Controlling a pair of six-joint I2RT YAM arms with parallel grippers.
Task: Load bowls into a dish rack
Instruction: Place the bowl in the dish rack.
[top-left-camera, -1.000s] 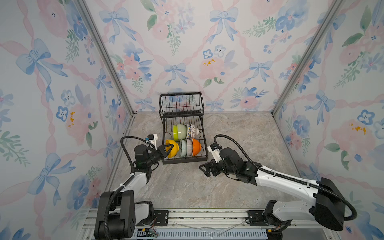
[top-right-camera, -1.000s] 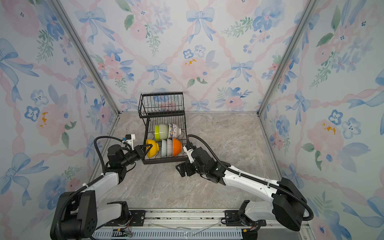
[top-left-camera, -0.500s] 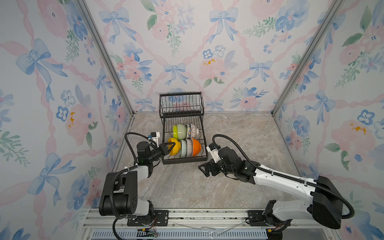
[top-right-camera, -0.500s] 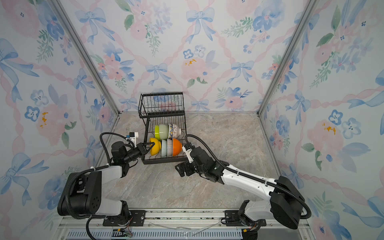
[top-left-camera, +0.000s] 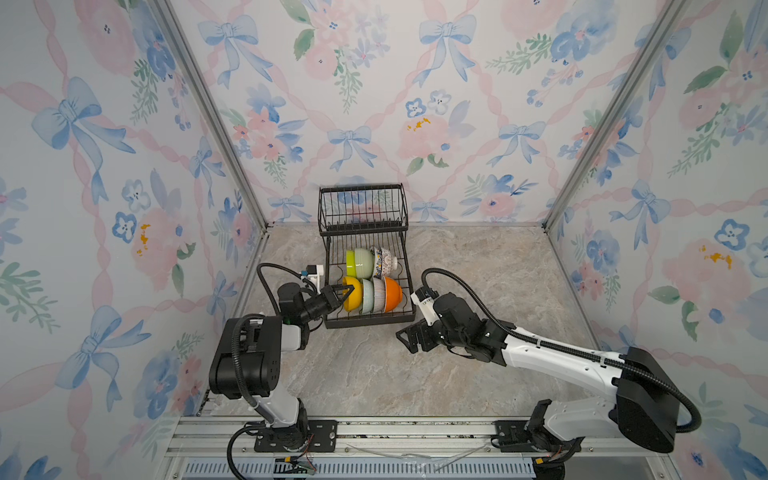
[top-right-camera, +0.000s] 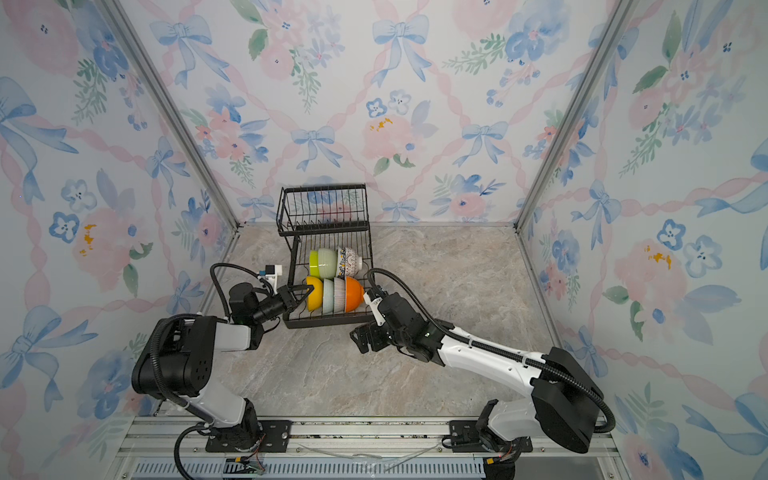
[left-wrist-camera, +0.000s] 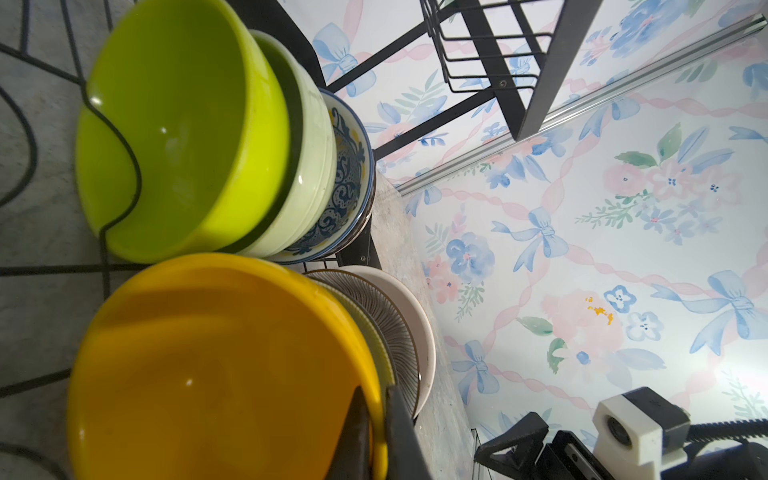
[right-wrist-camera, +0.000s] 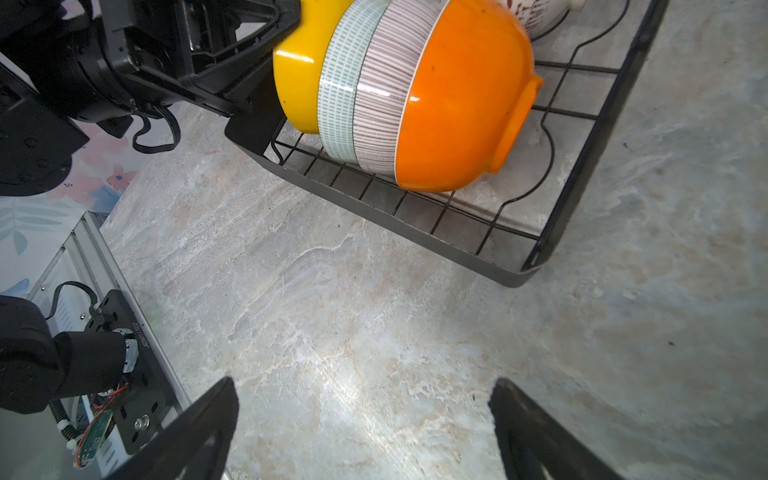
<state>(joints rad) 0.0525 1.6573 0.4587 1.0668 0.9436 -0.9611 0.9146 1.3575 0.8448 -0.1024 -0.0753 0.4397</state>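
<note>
Left pincer (left-wrist-camera: 374, 399) pinches rim of glossy yellow round bowl (left-wrist-camera: 208, 374); seat it snug in black wire dish rack (top-left-camera: 370, 323) before releasing; right pincer (right-wrist-camera: 365, 386) spread.

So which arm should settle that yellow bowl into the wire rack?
Left: the left gripper pinches the rim of the round yellow bowl inside the black wire dish rack; the right gripper hangs open beside it.

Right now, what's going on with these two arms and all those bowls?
The left gripper is shut on the rim of the yellow bowl, which stands on edge at one end of the near row in the lower tray of the dish rack. Seven other bowls stand there. The right gripper hangs open and empty over the table beside the rack.
</note>
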